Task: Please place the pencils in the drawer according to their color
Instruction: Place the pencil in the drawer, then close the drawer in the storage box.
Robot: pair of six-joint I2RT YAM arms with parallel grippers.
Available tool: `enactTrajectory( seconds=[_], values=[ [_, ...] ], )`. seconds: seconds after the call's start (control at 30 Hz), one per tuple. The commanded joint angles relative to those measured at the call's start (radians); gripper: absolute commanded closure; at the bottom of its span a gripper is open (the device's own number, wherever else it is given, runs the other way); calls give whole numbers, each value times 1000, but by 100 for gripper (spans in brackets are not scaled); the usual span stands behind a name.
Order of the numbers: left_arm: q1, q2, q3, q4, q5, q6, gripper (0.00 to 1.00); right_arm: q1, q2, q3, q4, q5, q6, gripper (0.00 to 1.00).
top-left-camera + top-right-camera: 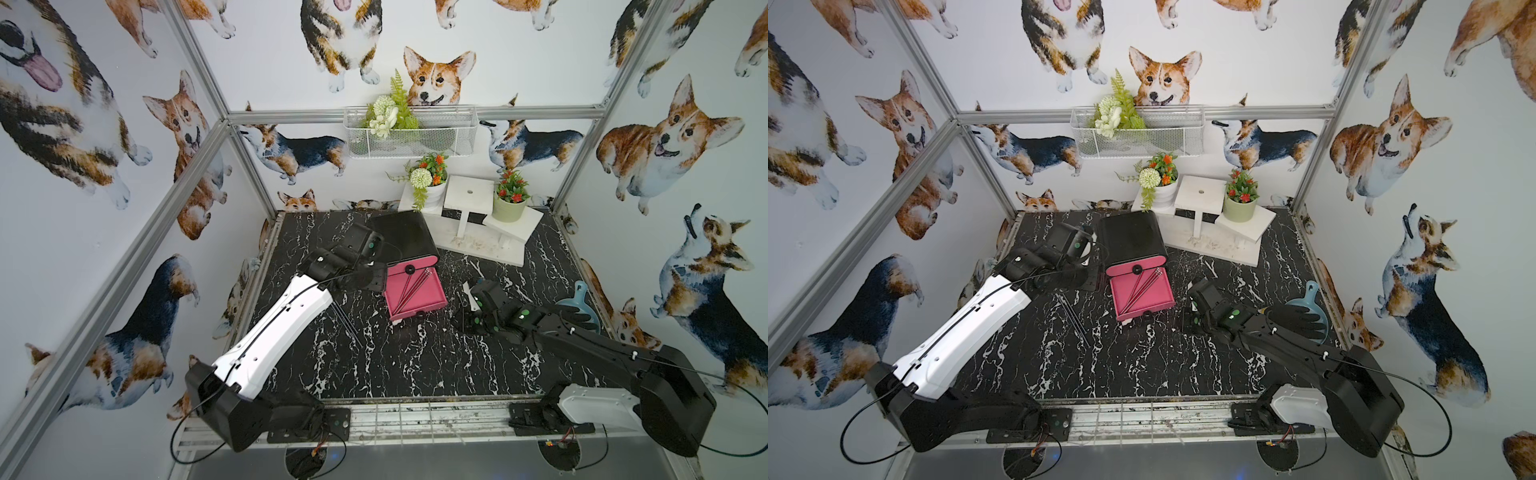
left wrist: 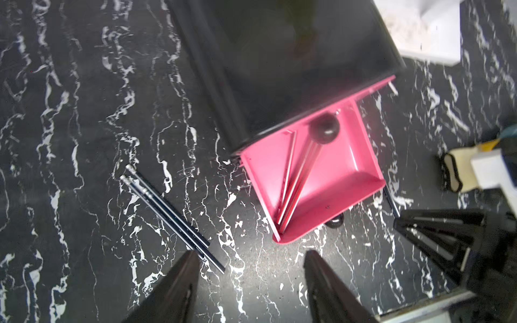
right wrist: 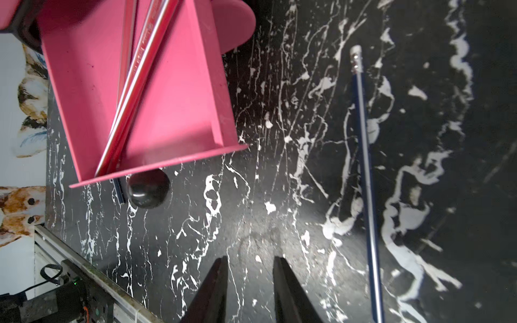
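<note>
You are partway through, with the pink lot apparently sorted and the dark ones left. The pink drawer stands pulled out of the black cabinet, and several pinkish-red pencils lie slanted inside it, fanned from one front corner toward the back; both wrist views confirm they rest on the drawer floor. Outside the drawer, a pair of dark blue pencils lies side by side on the black marble tabletop, on the left arm's side and well apart from the drawer. A single dark blue pencil lies on the right arm's side, near the right gripper but not touching it. A dark stick end also pokes out under the drawer's front lip beside its black knob; what it is you cannot tell. No green pencils show in any view, and you cannot see any drawer front that is not pink, so where the dark pencils belong is not clear. Your left gripper hangs above the table with its jaws spread wide and nothing between them, the dark pair just beside one finger. Your right gripper is low over bare tabletop, jaws a narrow gap apart and empty. So at least three dark pencils remain to be put away.
</note>
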Motion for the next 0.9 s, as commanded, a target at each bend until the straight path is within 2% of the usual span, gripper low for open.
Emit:
enactTrajectory(
  seconds=[0.0, 0.03, 0.07, 0.23, 0.43, 0.67, 0.87],
  values=[
    [53, -84, -93, 121, -42, -142, 11, 0, 46, 3, 155, -7, 21, 68],
    [71, -109, -124, 130, -53, -164, 2, 1, 64, 4, 171, -3, 23, 69],
    [91, -135, -155, 137, -64, -190, 0, 1, 87, 8, 191, 2, 24, 70],
    [163, -214, -246, 126, -116, -272, 0, 1, 178, 49, 240, 19, 26, 74],
    [207, -245, -329, 130, -138, -323, 0, 1, 252, 101, 289, 42, 13, 75],
    [219, -265, -405, 172, -112, -339, 0, 1, 341, 205, 298, 68, -27, 75],
    [228, -282, -455, 233, -68, -339, 0, -1, 435, 259, 410, 94, -9, 75]
  ],
)
